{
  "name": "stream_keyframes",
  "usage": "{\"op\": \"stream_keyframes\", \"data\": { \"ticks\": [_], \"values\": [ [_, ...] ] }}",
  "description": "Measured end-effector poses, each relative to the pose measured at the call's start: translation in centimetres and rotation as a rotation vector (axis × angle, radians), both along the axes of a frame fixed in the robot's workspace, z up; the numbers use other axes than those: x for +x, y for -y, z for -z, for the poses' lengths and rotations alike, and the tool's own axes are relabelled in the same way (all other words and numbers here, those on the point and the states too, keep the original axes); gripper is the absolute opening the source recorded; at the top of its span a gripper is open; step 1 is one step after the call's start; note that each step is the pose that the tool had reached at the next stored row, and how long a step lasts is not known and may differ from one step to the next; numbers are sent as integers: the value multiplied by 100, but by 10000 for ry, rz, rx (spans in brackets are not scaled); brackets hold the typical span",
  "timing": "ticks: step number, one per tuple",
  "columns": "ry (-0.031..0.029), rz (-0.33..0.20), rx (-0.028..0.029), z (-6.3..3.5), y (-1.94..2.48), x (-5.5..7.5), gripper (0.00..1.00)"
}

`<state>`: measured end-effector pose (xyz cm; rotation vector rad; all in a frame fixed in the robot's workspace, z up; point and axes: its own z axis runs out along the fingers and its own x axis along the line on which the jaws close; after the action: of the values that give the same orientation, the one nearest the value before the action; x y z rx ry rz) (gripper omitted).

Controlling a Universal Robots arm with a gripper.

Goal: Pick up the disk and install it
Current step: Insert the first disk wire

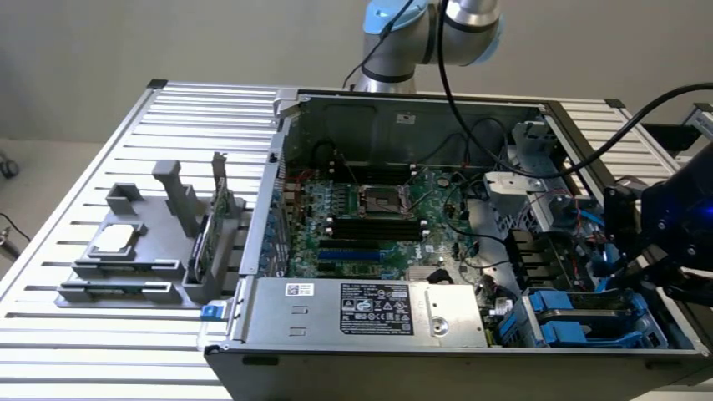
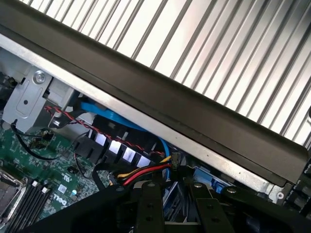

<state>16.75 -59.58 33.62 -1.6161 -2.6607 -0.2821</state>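
Note:
The disk (image 1: 593,309), silver-grey between bright blue carrier rails, lies in the drive bay at the near corner of the open computer case, on the exterior view's right. My gripper (image 1: 635,269) hangs just above and slightly to the right of it, inside the case by the side wall. In the wrist view the gripper (image 2: 175,196) points down at blue plastic (image 2: 214,187) and a bundle of red, yellow and black wires (image 2: 141,172). Whether it touches the disk is hidden by the arm's black body.
The motherboard (image 1: 368,209) fills the case floor. A grey box with a black-and-white sticker (image 1: 368,309) sits at the near edge. A grey fixture (image 1: 123,280) on the slatted table holds a small square chip (image 1: 115,241) and an upright card (image 1: 217,221). The case's dark rim (image 2: 170,104) runs close beside the gripper.

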Motion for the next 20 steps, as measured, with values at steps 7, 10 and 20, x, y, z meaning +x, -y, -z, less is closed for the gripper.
{"op": "stream_keyframes", "data": {
  "ticks": [7,10,20],
  "values": [
    [-69,18,1,-26,-14,1,18],
    [-154,21,0,-63,-16,-4,18],
    [-708,171,36,-77,-16,-18,17]
  ]
}}
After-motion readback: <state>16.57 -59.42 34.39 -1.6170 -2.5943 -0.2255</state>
